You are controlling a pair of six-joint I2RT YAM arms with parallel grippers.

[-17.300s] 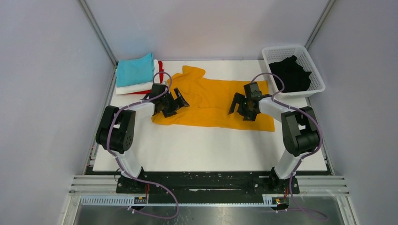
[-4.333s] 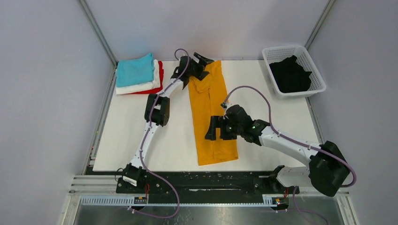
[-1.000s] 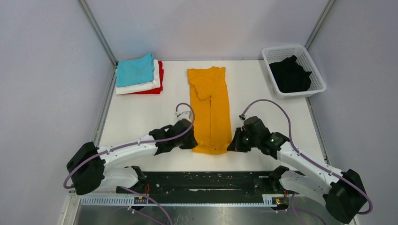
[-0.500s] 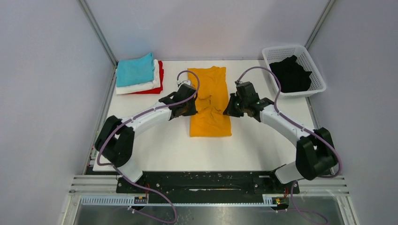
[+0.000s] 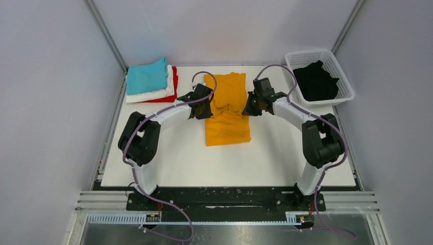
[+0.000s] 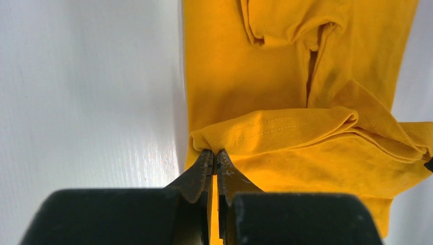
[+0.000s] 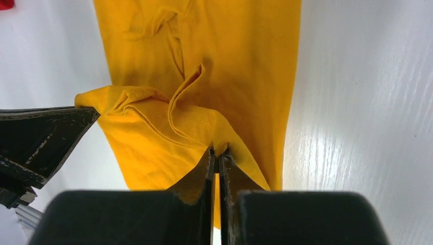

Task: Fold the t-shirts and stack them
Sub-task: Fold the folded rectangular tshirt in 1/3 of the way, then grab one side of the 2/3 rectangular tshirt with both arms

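- Progress: 3 shirts look done. The teal t-shirt (image 5: 147,76) sits on the white t-shirt (image 5: 150,95), which sits on the red t-shirt (image 5: 175,84), all folded and stacked at the far-left corner of the table (image 5: 178,158).
- Shirt in hand: the mustard-orange t-shirt (image 5: 227,117) lies at far centre of the table, between the 2 arms. It is already a narrow strip with the sleeves tucked in. The near hem is lifted and doubled back toward the collar, so the crosswise fold looks half made.
- State of left gripper (image 6: 214,153): jaws pressed together, pinching the left corner of the raised hem.
- State of right gripper (image 7: 218,150): jaws pressed together, pinching the right corner of the same hem.
- Left to do, by my read: lay the hem down near the collar, let go, maybe 1 more fold, then put it on the stack.
- Containers: 1 white lattice basket (image 5: 306,54) at the far-right corner holds the black t-shirt (image 5: 316,80), crumpled and unfolded. Nothing else shows inside.
- Count: 3 of 5 stacked, 1 mid-fold, 1 untouched.
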